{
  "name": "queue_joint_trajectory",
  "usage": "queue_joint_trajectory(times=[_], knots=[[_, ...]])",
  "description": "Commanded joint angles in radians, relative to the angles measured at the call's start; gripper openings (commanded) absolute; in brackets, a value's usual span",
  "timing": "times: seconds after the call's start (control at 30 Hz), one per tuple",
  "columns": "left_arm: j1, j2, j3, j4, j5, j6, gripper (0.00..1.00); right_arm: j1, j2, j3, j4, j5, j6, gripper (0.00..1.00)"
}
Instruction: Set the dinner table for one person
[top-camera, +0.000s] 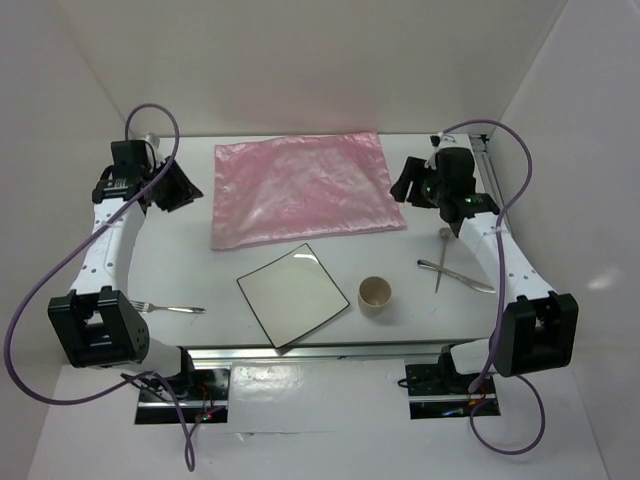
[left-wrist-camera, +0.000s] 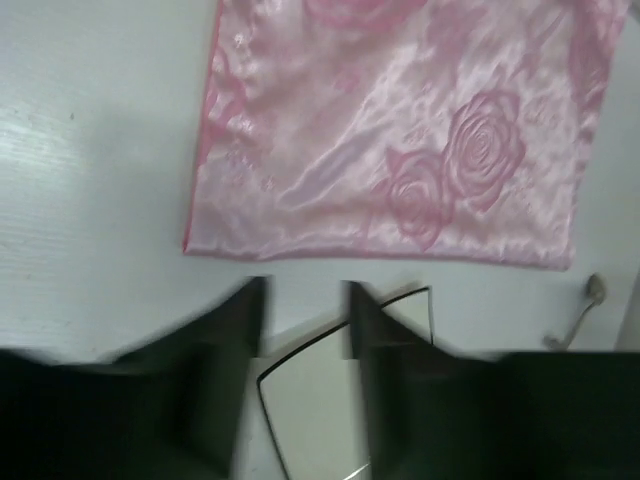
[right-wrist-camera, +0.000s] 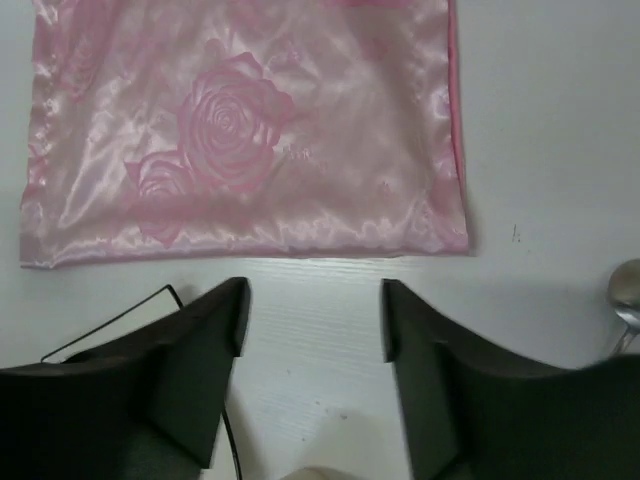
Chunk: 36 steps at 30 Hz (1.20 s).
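Note:
The dinner table (top-camera: 200, 270) is a matte white top with metal rails. On it lie a shiny pink rose-patterned cloth (top-camera: 300, 190) at the back, a square white plate (top-camera: 293, 295) with a dark rim, a beige cup (top-camera: 375, 296), a fork (top-camera: 170, 308) at the left, and a crossed knife (top-camera: 465, 278) and spoon (top-camera: 440, 240) at the right. My left gripper (top-camera: 183, 188) hovers by the cloth's left edge, open and empty (left-wrist-camera: 305, 300). My right gripper (top-camera: 405, 185) hovers by the cloth's right edge, open and empty (right-wrist-camera: 312, 305).
The left wrist view shows the cloth (left-wrist-camera: 400, 130), the plate (left-wrist-camera: 310, 410) and the spoon (left-wrist-camera: 585, 305). The right wrist view shows the cloth (right-wrist-camera: 240, 130) and the spoon's bowl (right-wrist-camera: 628, 295). White walls enclose the table on three sides.

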Motion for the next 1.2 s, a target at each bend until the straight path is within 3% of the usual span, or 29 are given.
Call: queue_joint_trajectory(times=[0.0, 0.03, 0.07, 0.13, 0.2, 0.47, 0.53, 0.77, 1.03, 1.17], knots=[[-0.033, 0.051, 0.093, 0.037, -0.025, 0.014, 0.31, -0.004, 0.034, 0.094, -0.001, 0.014, 0.056, 0.59], [-0.046, 0.121, 0.133, 0.037, -0.036, 0.002, 0.15, -0.004, 0.07, 0.135, -0.01, -0.005, 0.065, 0.45], [-0.059, 0.167, 0.159, 0.022, -0.036, 0.002, 0.05, -0.004, 0.111, 0.159, -0.022, -0.047, 0.074, 0.24], [-0.095, 0.323, 0.271, -0.049, -0.027, -0.008, 0.0, 0.021, 0.252, 0.243, -0.059, -0.062, 0.085, 0.08], [-0.128, 0.405, 0.317, -0.06, -0.048, -0.037, 0.0, 0.039, 0.388, 0.301, -0.096, -0.062, 0.085, 0.0], [-0.165, 0.592, 0.34, 0.0, -0.051, -0.067, 0.0, 0.061, 0.68, 0.533, -0.125, -0.01, 0.096, 0.0], [-0.165, 0.616, 0.33, 0.015, -0.041, -0.067, 0.0, 0.061, 0.705, 0.524, -0.116, -0.01, 0.119, 0.0], [-0.165, 0.671, 0.236, 0.066, -0.031, -0.089, 0.0, 0.041, 0.718, 0.339, -0.015, -0.042, 0.191, 0.0], [-0.175, 0.604, 0.068, 0.104, -0.041, -0.067, 0.0, 0.052, 0.601, 0.023, 0.051, -0.038, 0.237, 0.0], [-0.198, 0.548, -0.014, 0.104, -0.073, -0.067, 0.0, 0.074, 0.537, -0.054, 0.05, -0.001, 0.246, 0.0]])
